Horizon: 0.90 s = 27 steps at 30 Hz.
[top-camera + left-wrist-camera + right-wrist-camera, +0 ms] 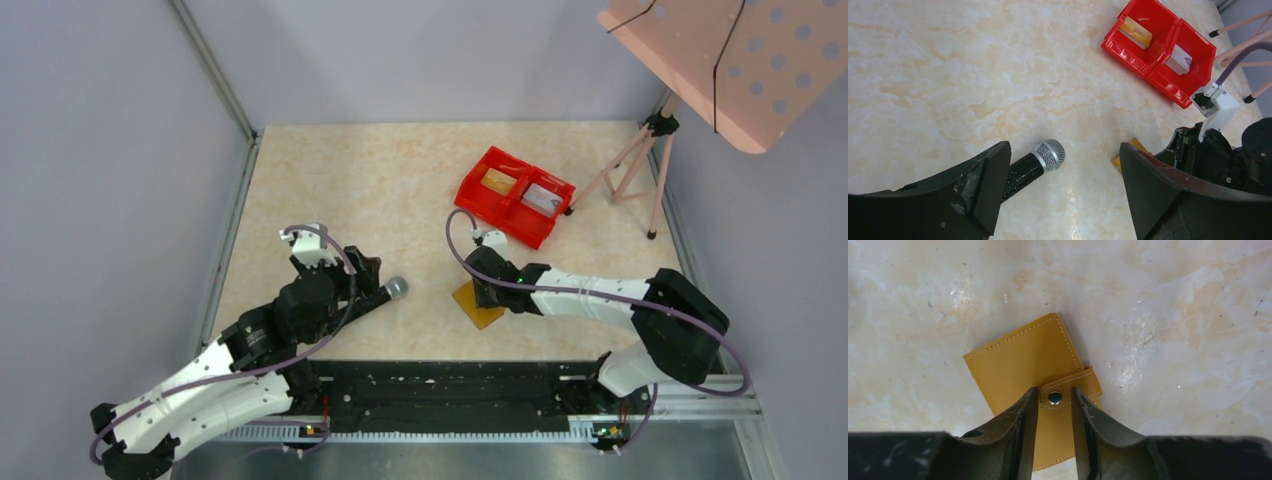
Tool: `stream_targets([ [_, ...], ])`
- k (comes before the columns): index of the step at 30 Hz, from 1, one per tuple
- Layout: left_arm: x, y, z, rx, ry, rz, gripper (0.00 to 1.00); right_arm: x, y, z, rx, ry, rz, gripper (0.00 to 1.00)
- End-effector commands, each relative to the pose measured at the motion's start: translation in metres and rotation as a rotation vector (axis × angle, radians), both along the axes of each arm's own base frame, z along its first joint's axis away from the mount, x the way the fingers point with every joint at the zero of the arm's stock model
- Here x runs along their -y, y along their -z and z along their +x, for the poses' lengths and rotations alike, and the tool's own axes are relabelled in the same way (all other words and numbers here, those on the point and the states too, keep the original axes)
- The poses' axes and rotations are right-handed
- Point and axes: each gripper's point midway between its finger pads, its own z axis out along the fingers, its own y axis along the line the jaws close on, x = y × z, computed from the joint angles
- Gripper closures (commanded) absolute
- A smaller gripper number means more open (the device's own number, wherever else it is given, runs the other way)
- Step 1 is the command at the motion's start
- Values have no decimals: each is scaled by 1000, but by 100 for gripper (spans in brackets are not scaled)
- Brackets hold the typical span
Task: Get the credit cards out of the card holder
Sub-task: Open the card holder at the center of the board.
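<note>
surface (pixel 400 180): beige marble-look top, walled on three sides, carries everything below
pink board (pixel 740 60): perforated panel on a pink tripod (pixel 640 170), far right corner, tilted over the surface
left arm (pixel 200 390): reaches in from near left, high over the surface
left hand (pixel 1065 146): fingers wide apart, nothing between them; hangs above bare surface just beside the microphone
right arm (pixel 600 295): stretched from near right toward centre, wrist over the card holder
right hand (pixel 1054 390): fingers (pixel 1018 425) drawn close with a narrow gap, one each side of the snap; can't tell if they pinch the tab or only straddle it
red tray (pixel 505 217): two compartments, far of centre-right, near the tripod feet, well apart from the card holder
microphone (pixel 1035 162): black handle, silver mesh head, lying flat; handle end hidden behind the left finger
card holder (pixel 1023 355): tan-yellow, stitched edge, lying flat and closed on the surface near-centre, under the right hand
tray contents: tan item (pixel 1135 31) in left compartment, grey item (pixel 1179 59) in right compartment
tab (pixel 1080 382): wraps over holder edge, fastened
snap (pixel 1055 398): metal stud on tab, sits in the gap between the right fingers
</note>
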Motion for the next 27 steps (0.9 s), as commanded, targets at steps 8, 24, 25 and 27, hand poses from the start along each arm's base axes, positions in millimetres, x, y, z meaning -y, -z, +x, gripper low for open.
stream_targets([
  [8, 31, 11, -3, -43, 102, -73, 17, -1, -13, -2, 51, 48, 50, 100],
  [24, 83, 38, -5, -167, 251, -81, 21, 8, -68, -12, 149, 128, 340, 100],
  [25, 86, 41, -5, -178, 257, -80, 21, 9, -71, -13, 153, 129, 351, 100],
  [27, 93, 45, -6, -197, 276, -84, 21, 10, -79, -14, 164, 126, 382, 100],
])
